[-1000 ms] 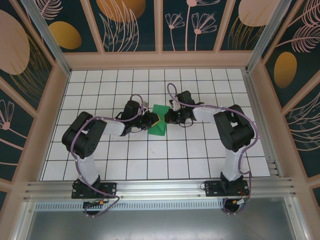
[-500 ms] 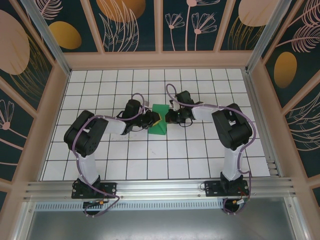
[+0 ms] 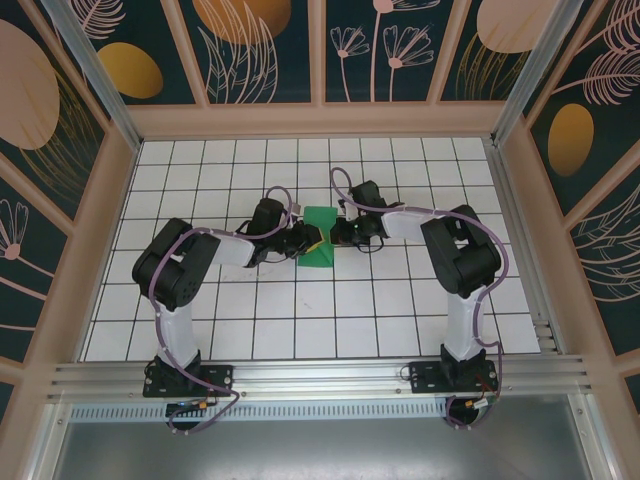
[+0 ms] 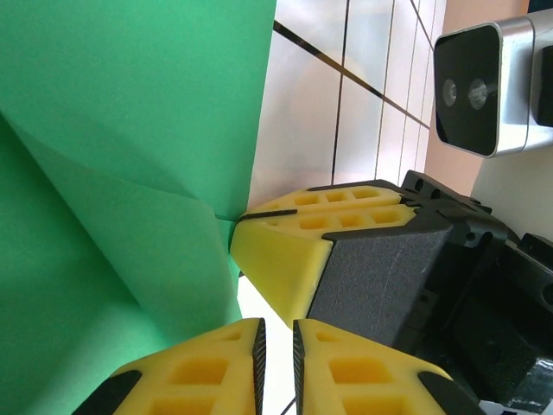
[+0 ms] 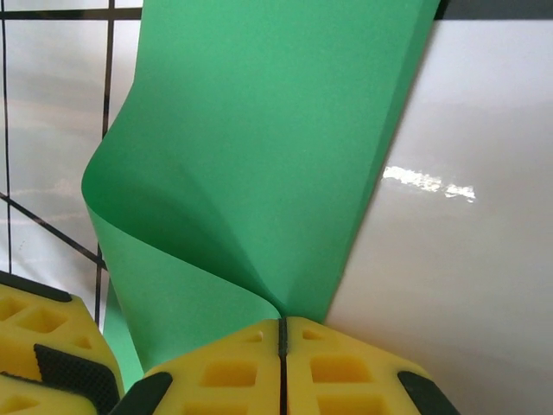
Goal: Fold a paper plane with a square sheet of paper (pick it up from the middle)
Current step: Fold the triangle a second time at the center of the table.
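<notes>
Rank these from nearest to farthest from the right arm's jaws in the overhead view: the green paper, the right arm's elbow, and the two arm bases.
1. Green paper, centre of the table, pinched in the right jaws.
2. Right arm's elbow, off to the right.
3. Right arm's base and left arm's base, at the near edge on either side: too close to call.

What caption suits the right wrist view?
Right gripper shut on the curled green paper over the gridded table.
</notes>
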